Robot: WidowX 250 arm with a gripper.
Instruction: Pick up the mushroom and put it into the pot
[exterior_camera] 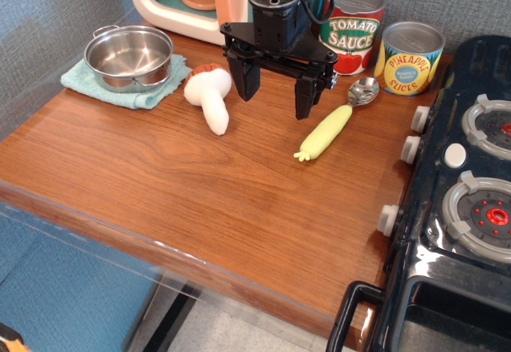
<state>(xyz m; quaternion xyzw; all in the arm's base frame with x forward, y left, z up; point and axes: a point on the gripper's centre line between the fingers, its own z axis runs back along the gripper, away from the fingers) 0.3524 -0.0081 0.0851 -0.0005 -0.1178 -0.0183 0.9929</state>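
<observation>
The plush mushroom [210, 92] lies on the wooden table, its reddish-brown cap toward the back and its white stem pointing toward the front. The shiny steel pot [128, 55] stands empty on a teal cloth [96, 83] at the back left, just left of the mushroom. My gripper [275, 94] hangs open above the table, its two black fingers spread wide. Its left finger is close beside the mushroom's cap on the right. It holds nothing.
A yellow-handled spoon [330, 126] lies right of the gripper. A tomato sauce can [355, 29] and a pineapple can [409, 57] stand at the back right. A toy stove [467, 200] fills the right side. A toy microwave [180, 1] stands at the back.
</observation>
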